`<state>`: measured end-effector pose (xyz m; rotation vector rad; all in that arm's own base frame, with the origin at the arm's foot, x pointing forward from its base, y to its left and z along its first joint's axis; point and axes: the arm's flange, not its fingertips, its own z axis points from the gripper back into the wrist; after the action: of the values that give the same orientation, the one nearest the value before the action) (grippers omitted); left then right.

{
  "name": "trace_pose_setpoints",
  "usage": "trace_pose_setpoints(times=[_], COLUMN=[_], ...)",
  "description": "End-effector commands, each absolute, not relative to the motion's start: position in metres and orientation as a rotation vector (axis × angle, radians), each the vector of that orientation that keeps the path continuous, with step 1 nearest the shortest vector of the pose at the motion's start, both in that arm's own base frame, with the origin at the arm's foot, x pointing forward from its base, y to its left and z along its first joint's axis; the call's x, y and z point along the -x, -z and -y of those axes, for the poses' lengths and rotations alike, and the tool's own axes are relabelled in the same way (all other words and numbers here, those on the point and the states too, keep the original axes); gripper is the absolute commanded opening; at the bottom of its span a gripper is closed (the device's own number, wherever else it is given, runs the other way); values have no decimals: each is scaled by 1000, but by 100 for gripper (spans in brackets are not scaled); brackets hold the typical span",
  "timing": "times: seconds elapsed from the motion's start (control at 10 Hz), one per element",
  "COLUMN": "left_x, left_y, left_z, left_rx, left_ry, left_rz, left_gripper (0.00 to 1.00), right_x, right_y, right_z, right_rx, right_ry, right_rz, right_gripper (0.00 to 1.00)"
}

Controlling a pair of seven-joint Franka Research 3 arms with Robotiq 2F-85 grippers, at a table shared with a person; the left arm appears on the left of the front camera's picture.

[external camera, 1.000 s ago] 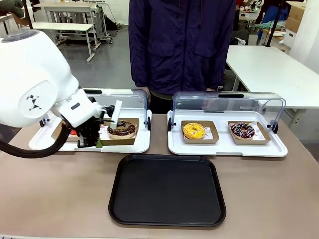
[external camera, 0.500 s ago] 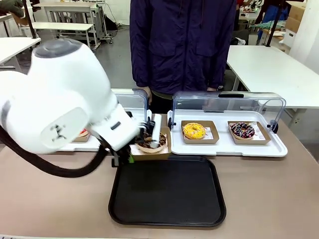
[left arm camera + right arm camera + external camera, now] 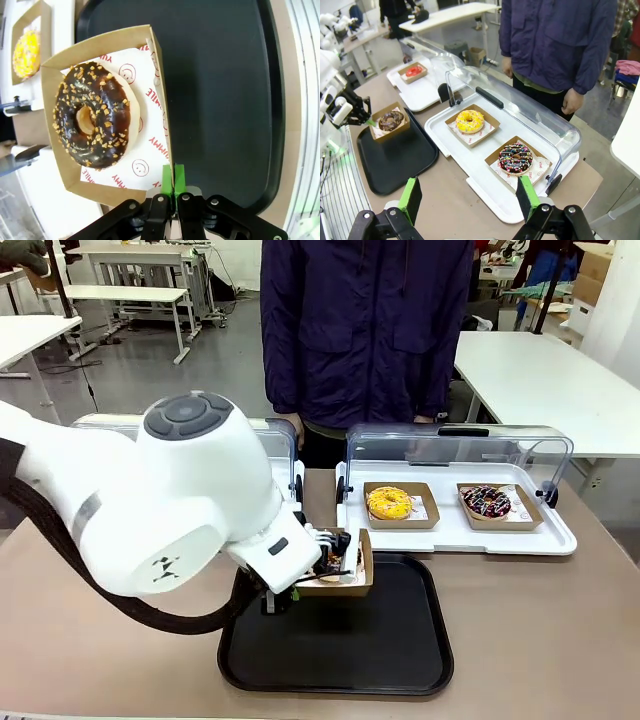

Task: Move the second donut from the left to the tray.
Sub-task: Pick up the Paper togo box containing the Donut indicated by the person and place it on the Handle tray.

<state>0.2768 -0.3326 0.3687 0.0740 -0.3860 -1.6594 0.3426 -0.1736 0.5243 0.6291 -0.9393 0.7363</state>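
Left gripper (image 3: pixel 173 186) clamped on the wall of the donut's (image 3: pixel 94 114) cardboard box (image 3: pixel 159 125), box held over the black tray (image 3: pixel 225 100). Right gripper (image 3: pixel 470 197) jaws spread wide, holding nothing.

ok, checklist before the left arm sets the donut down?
1. Grip: left gripper shut on the rim of the cardboard tray holding the chocolate donut: ok.
2. Donut seated in its cardboard tray, not sliding: ok.
3. Load above the black tray: ok, over its far part.
4. Landing area on the black tray bare: ok.
5. Person's hand away from the black tray: ok.
6. Right gripper open, well off to the side: ok.
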Motion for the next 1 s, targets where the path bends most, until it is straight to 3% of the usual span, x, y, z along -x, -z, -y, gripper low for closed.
trace_pose_setpoints(times=[0.0,0.9], left_x=[-264,-250], left_y=[-350,-302], left_z=[322,325], left_rx=[-90,-66], left_ry=[1644,1641], left_rz=[406,321], left_gripper=[2,2], right_x=[-346,-346], right_y=[-525,-525], right_z=[173,173], right_rx=[-634,-634], right_ry=[-749,-749], right_rz=[976,976], right_gripper=[100,100])
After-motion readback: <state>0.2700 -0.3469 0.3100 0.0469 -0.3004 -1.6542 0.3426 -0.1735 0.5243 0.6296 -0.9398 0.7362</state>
